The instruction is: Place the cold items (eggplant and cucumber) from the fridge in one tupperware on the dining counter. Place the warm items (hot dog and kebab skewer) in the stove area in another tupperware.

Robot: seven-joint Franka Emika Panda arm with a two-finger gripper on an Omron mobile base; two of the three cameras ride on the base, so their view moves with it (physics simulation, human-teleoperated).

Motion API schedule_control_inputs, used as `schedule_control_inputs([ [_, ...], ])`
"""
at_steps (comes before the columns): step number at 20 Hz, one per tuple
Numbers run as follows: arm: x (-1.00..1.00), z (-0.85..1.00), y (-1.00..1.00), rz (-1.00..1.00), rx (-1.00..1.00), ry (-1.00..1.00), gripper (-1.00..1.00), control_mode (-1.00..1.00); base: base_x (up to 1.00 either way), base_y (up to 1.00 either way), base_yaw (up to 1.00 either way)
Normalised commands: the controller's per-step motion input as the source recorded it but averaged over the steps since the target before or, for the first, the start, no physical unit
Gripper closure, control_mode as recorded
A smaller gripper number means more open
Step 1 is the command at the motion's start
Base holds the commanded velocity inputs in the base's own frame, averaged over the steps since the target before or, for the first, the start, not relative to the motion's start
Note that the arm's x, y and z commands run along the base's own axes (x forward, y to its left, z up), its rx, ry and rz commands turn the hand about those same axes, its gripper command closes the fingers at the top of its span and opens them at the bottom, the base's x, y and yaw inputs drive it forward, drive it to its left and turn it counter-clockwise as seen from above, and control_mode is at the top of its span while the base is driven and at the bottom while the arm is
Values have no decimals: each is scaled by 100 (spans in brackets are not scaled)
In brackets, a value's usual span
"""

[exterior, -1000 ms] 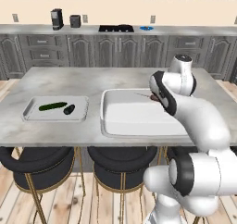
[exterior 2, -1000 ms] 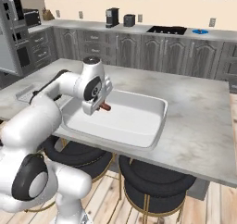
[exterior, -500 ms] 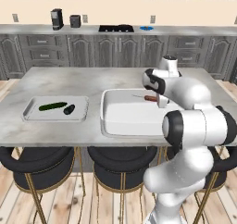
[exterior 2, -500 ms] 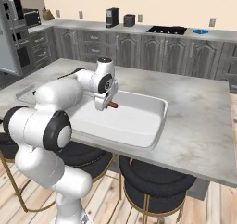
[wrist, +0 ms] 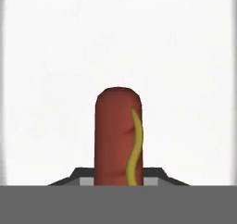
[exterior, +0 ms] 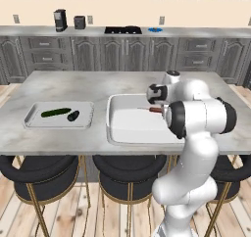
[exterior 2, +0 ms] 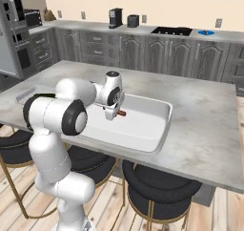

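My gripper (exterior: 158,108) is shut on the hot dog (exterior: 156,110), a red-brown sausage with a yellow mustard stripe. It hangs low over the right part of the big white tupperware (exterior: 112,126) on the dining counter. In the right base view the hot dog (exterior 2: 122,113) sticks out of the gripper (exterior 2: 114,112) above the same tupperware (exterior 2: 164,125). Seen from the hand, the hot dog (wrist: 118,135) rises between the gripper (wrist: 118,177) tips against the white tupperware's bottom. A second, shallow tupperware (exterior: 34,123) at the left holds the green cucumber (exterior: 55,112) and the dark eggplant (exterior: 73,116). The kebab skewer is out of view.
Black stools (exterior: 37,170) stand along the counter's near edge. The stove (exterior: 122,30) and a coffee machine (exterior: 60,19) sit on the back counter. Bare marble counter (exterior 2: 209,125) stretches right of the white tupperware.
The arm has folded toward the base and the hand has come slightly left and lower over the white tupperware, still gripping the hot dog. The cucumber and eggplant have not moved.
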Motion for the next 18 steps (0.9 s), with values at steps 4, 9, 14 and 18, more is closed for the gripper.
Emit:
schedule_control_inputs([
  [4, 48, -68, 0, 6, 0, 0, 100, -100, 0, 0, 0],
  [9, 44, -63, -2, 5, 0, 0, 100, -100, 0, 0, 0],
  [14, 50, -49, -9, 4, 0, 0, 100, -100, 0, 0, 0],
  [18, 46, -20, -9, 1, 0, -4, 100, -100, 0, 0, 0],
])
